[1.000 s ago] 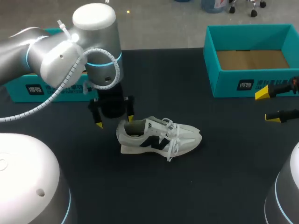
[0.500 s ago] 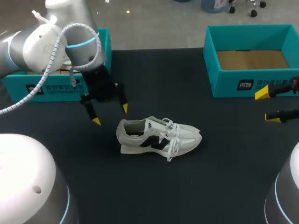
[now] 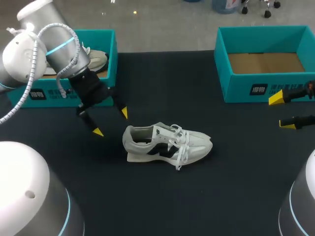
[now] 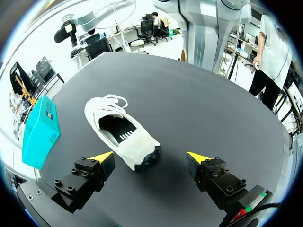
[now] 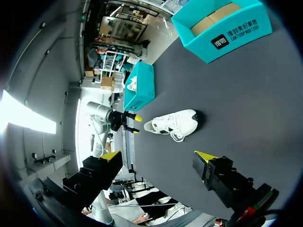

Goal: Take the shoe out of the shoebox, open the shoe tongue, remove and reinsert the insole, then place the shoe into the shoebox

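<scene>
A white shoe [image 3: 167, 142] with a black side mark and loose laces lies on its sole mid-table, toe pointing right. My left gripper [image 3: 110, 122] hangs open just left of the heel, touching nothing. In the left wrist view the shoe [image 4: 120, 137] lies ahead of the open gripper [image 4: 150, 157], heel nearest, its insole visible inside. My right gripper [image 3: 282, 111] stands open at the right edge, in front of the right shoebox [image 3: 266, 86]. From the right wrist view the shoe [image 5: 173, 124] is far ahead of the open gripper [image 5: 158, 156].
The right teal shoebox shows only a cardboard bottom. A second teal shoebox [image 3: 106, 46] at the back left holds another pale shoe [image 3: 96, 59]. Black table surface [image 3: 206, 196] surrounds the shoe.
My left gripper has drawn back from the shoe's heel opening, moving left and toward the left shoebox. The shoe and my right arm have stayed put.
</scene>
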`<act>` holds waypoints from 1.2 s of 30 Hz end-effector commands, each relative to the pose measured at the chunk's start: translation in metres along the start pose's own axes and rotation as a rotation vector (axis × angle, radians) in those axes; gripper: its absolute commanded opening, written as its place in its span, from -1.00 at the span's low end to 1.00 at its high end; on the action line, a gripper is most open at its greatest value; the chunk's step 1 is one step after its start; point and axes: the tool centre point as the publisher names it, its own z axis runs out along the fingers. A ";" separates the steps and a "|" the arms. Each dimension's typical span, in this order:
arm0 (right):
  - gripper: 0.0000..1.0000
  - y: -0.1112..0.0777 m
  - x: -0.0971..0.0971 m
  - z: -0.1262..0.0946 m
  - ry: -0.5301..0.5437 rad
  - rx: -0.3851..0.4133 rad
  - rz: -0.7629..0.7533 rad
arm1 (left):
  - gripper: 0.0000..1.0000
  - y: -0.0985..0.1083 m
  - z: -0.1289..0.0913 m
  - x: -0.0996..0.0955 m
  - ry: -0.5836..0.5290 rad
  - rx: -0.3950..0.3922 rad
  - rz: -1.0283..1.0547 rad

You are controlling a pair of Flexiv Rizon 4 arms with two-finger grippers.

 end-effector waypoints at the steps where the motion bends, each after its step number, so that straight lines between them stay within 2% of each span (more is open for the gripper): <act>1: 1.00 0.000 0.000 0.000 -0.003 0.000 0.002 | 1.00 -0.001 0.000 0.000 0.002 -0.005 0.000; 7: 1.00 0.000 0.000 0.000 -0.003 0.000 0.002 | 1.00 -0.001 0.000 0.000 0.002 -0.005 0.000; 9: 1.00 0.000 0.000 0.000 -0.003 0.000 0.002 | 1.00 -0.004 0.007 -0.001 -0.091 -0.083 -0.137; 10: 1.00 0.000 0.000 0.000 -0.003 0.000 0.002 | 1.00 -0.007 0.008 0.001 -0.135 -0.074 -0.189; 12: 1.00 0.000 0.000 0.000 -0.003 0.000 0.002 | 1.00 -0.011 0.009 0.007 -0.216 -0.107 -0.301; 19: 1.00 0.000 0.000 0.000 -0.003 0.000 0.002 | 1.00 -0.005 -0.001 0.026 -0.491 0.002 -0.645; 24: 1.00 0.000 0.000 0.000 -0.003 0.000 0.002 | 1.00 -0.001 -0.002 0.037 -0.606 0.005 -0.792; 28: 1.00 0.000 0.000 0.000 -0.003 0.000 0.002 | 1.00 0.005 -0.002 0.040 -0.583 -0.006 -0.831; 30: 1.00 0.000 0.000 0.000 -0.003 0.000 0.002 | 1.00 0.011 0.001 0.037 -0.492 -0.074 -0.857; 36: 1.00 0.000 0.000 0.000 -0.003 0.000 0.002 | 1.00 0.011 0.001 0.037 -0.492 -0.074 -0.857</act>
